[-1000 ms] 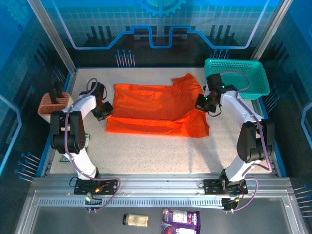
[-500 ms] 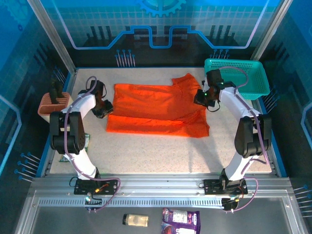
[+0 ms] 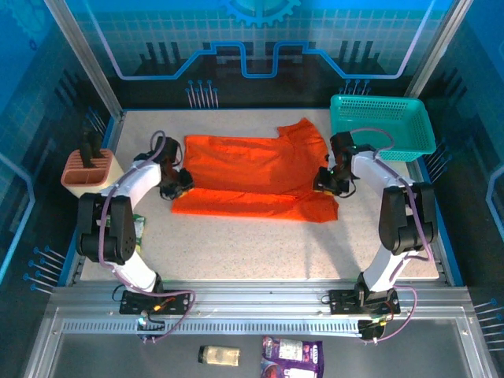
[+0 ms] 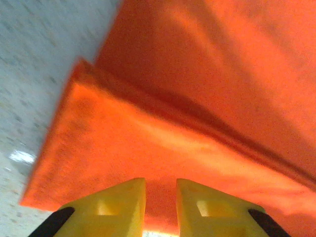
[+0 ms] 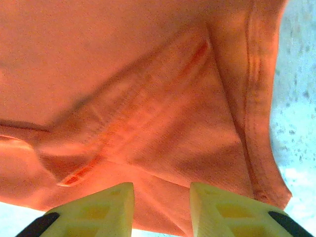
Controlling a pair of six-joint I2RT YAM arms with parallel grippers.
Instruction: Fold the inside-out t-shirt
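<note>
My left gripper (image 4: 160, 200) sits at the folded shirt (image 4: 197, 98) edge, yellow fingers (image 4: 118, 202) slightly apart, speckled table (image 4: 44, 54) alongside.

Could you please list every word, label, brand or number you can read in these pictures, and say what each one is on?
No text can be read.
The purple packet on the near ledge carries print, too small to read.
The orange t-shirt, teal basket and table show no writing.

2 white arms (image 3: 130, 185), black joints, purple cables — yellow jaws, black-tipped
</note>
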